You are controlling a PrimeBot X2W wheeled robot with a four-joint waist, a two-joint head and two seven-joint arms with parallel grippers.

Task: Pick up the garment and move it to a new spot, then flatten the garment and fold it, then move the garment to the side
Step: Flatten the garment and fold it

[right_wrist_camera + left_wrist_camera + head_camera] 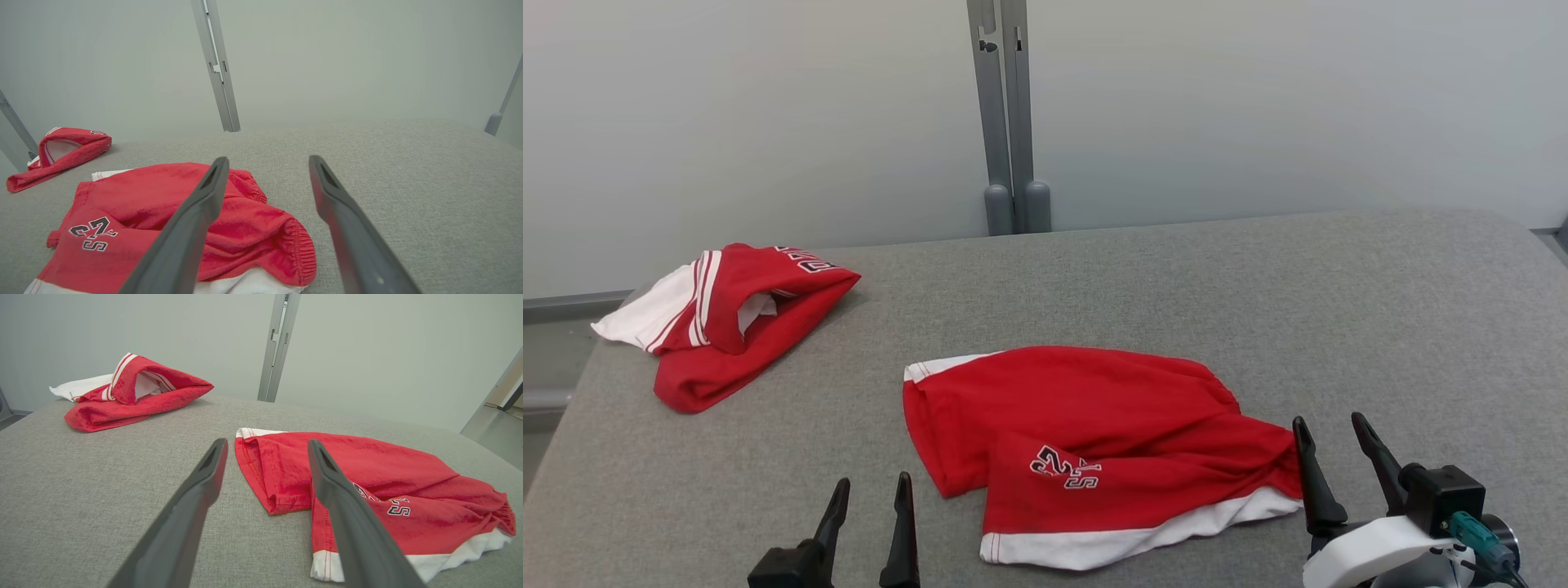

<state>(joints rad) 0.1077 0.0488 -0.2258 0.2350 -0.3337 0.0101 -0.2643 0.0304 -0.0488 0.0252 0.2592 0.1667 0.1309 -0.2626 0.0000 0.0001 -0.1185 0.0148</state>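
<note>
Shorts [1094, 408] of red cloth with white hems lie in the middle of the grey table [1258, 310], between the two grippers. They are not flat. One leg is turned over the other, so the printed letters [1066, 468] face up, and the elastic waist [302, 249] is gathered in wrinkles at the robot's right end.

A second red and white garment [743, 327] sits bunched at the far left corner, well apart.

The left gripper [873, 480] stands near the front left corner of the shorts with its jaws spread wide and nothing between them. The right gripper [1328, 419] is also spread wide and empty. Its inner finger is just at the gathered waist, but I cannot tell if it touches the cloth.

I judge the cloth to be thin, light and very soft. It will not keep any shape when lifted and will hang and fold on itself. It should not slip much on the rough table cover, so dragging may pull it into new wrinkles.

The best places to hold seem to be the thicker parts: the elastic waist for the right gripper, and the stitched white hem [1135, 539] or side seam for the left one. There a pinch can catch all layers.
</note>
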